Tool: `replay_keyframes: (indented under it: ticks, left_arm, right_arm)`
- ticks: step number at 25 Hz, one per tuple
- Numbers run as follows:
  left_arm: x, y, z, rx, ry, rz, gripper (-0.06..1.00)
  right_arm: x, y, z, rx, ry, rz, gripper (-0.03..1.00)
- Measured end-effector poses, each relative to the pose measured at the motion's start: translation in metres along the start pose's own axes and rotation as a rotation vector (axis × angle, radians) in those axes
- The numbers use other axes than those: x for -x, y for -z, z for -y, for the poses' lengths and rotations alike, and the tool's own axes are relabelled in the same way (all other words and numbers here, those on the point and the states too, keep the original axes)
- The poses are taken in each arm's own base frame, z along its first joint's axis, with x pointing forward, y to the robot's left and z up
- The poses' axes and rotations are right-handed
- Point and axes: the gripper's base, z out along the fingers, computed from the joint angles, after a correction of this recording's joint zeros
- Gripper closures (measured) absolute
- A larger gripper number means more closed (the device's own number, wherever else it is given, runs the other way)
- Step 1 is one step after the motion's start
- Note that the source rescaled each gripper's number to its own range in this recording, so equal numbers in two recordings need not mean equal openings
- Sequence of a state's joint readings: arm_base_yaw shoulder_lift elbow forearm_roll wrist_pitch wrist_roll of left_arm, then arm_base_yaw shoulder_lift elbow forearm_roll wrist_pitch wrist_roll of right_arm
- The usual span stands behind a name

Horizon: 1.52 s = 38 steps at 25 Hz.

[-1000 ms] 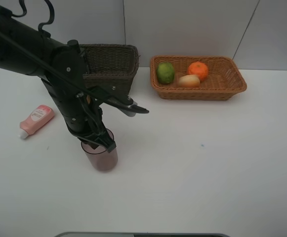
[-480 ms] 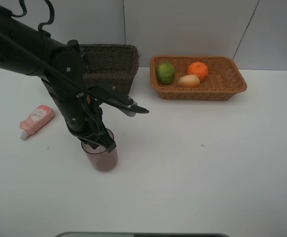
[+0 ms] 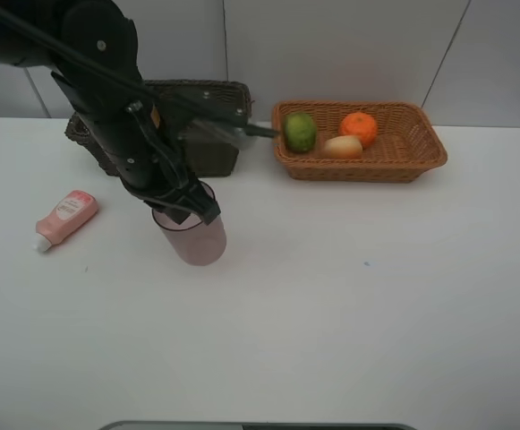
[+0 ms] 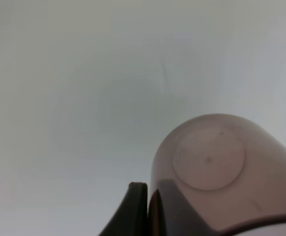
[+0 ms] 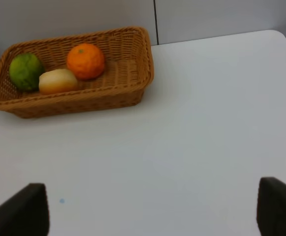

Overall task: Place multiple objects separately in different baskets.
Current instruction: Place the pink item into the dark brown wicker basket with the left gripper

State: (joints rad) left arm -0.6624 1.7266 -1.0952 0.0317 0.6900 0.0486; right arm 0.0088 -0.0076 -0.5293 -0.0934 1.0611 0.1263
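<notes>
The task stood partly done, by my reading: three fruits were sorted, one item was in the air, and one was still waiting on the table.

The left gripper [image 3: 184, 206] was closed on the rim of the translucent pinkish cup [image 3: 193, 238]. One finger [image 4: 134, 210] was pressed against the cup's outside wall. The cup hung below the fingers and appeared to be clear of the white table [image 3: 376, 313]. The pink tube [image 3: 65, 218] lay on its side well apart from those fingers, off to their left, and nothing was touching it.

The right gripper [image 5: 152, 211] stood wide open with nothing between its fingers.

Just beyond the left fingers sat the dark brown wicker basket [image 3: 228, 98]. The arm covered most of it, so I could not tell what it held, and no pump bottle was to be seen anywhere.

Farther off, to the right of the left fingers and ahead of the right ones, the light tan wicker basket [image 3: 421, 152] held a green lime [image 3: 300, 132], a pale peach-like fruit [image 3: 343, 147] and an orange [image 3: 359, 127]. The peach-like fruit lay between the other two and touched the orange.

What was left, I judged, was the cup, then the tube.
</notes>
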Motion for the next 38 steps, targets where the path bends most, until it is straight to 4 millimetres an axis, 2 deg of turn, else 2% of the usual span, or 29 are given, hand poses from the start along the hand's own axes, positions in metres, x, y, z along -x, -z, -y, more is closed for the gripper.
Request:
replay_keyframes:
  ticks: [2,8,13,17,22,33,38]
  left_arm:
    - [0.014,0.018,-0.005,0.038,0.021,0.042,0.94]
    - [0.038,0.046,-0.03,0.109,0.121,0.142,0.94]
    - [0.052,0.067,-0.066,0.154,0.225,0.235,0.94]
    - [0.067,0.073,-0.091,0.185,0.27,0.329,0.94]
    - [0.078,0.052,-0.11,0.196,0.308,0.393,0.94]
    - [0.092,-0.008,-0.128,0.212,0.287,0.439,0.94]
    - [0.095,-0.021,-0.14,0.249,0.249,0.481,0.94]
  right_arm:
    - [0.0,0.0,0.0,0.0,0.0,0.0,0.16]
    - [0.0,0.0,0.0,0.0,0.0,0.0,0.16]
    - [0.0,0.0,0.0,0.0,0.0,0.0,0.16]
    - [0.0,0.0,0.0,0.0,0.0,0.0,0.16]
    - [0.0,0.0,0.0,0.0,0.0,0.0,0.16]
    - [0.0,0.0,0.0,0.0,0.0,0.0,0.16]
    - [0.0,0.0,0.0,0.0,0.0,0.0,0.16]
